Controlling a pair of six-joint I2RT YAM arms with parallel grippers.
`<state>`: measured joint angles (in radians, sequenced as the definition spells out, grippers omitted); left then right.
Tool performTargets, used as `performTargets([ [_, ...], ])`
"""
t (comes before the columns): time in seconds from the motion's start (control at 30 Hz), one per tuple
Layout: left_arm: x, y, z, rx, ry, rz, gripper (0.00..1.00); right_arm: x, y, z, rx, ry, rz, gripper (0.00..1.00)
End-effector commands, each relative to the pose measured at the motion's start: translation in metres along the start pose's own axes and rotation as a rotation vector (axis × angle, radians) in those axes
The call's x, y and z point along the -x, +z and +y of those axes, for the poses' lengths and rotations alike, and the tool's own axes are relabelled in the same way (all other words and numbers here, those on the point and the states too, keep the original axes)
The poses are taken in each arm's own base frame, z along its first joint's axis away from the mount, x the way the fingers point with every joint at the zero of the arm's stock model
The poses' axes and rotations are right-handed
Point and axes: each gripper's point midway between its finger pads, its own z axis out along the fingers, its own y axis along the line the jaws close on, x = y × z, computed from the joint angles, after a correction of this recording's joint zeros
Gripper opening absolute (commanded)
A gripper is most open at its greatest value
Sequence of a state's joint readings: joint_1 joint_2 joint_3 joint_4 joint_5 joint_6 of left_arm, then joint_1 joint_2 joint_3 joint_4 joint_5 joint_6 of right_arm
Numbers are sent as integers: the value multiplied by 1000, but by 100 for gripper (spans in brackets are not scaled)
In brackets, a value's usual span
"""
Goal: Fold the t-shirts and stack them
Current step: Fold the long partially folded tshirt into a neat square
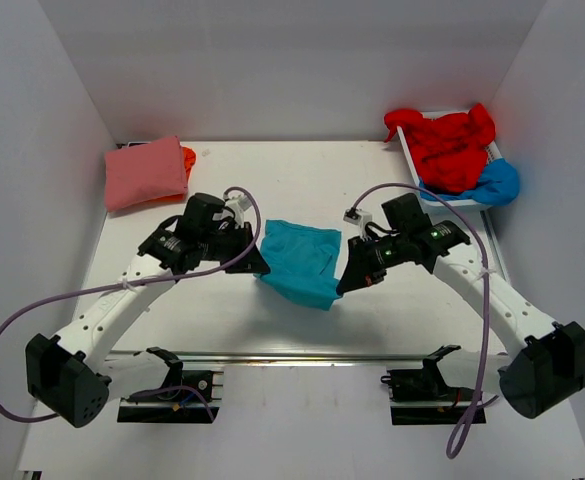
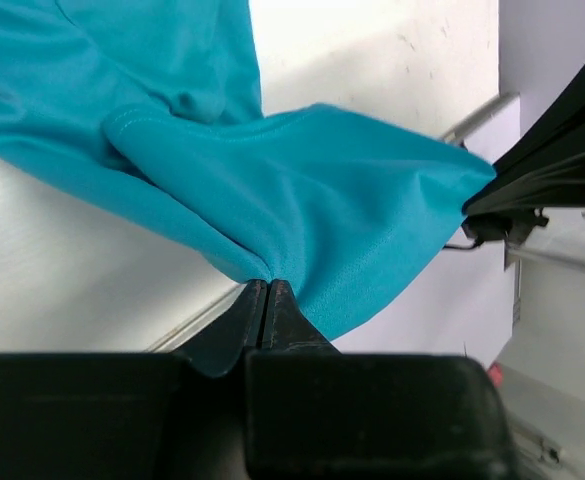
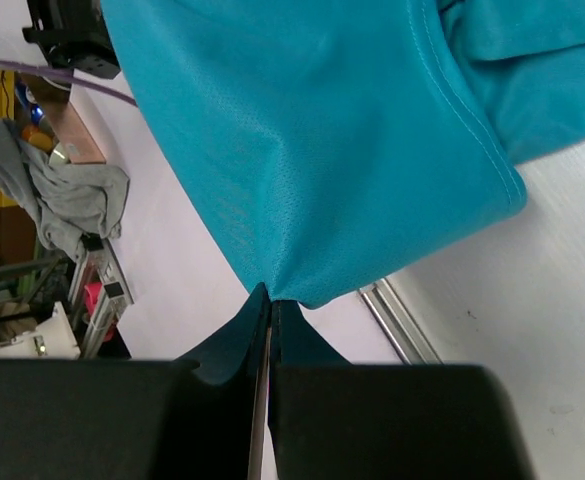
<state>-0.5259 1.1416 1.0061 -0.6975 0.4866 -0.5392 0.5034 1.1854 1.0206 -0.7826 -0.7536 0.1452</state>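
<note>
Teal t-shirt (image 1: 300,262) partly lifted, far part resting on table (image 1: 302,180); left gripper (image 2: 266,292) pinching one near edge; right gripper (image 3: 270,297) pinching the other.

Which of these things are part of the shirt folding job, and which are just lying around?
Job: teal t-shirt, pink t-shirt, orange t-shirt, red t-shirt, blue t-shirt.
Lying about: grey cloth off the table, purple cables.

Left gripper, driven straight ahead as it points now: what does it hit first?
The teal shirt, which the left gripper is shut on. Beyond the cloth, probably the right gripper; depth unclear.
</note>
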Motion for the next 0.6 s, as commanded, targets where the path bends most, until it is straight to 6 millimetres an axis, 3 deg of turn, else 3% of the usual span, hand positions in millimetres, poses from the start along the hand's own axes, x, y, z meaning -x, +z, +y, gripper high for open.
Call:
performTargets([
  [0.0,13,-7,7,71,3,-41,0,23,-3,4,43,-46,-66,0],
  [0.07,15,-5,12,99,-13,-49,0,34,1,7,94,-55,-111,0],
  [0.13,30,-8,13,133,-37,-111,0,32,5,0,115,-3,-117,0],
  [0.17,37,-7,13,145,-33,-130,0,43,7,-2,129,-36,-154,0],
  [0.3,62,-6,26,229,-68,-217,0,49,10,-5,217,8,-168,0],
  [0.57,100,13,45,310,-91,-283,2,61,17,-22,323,74,-186,0],
])
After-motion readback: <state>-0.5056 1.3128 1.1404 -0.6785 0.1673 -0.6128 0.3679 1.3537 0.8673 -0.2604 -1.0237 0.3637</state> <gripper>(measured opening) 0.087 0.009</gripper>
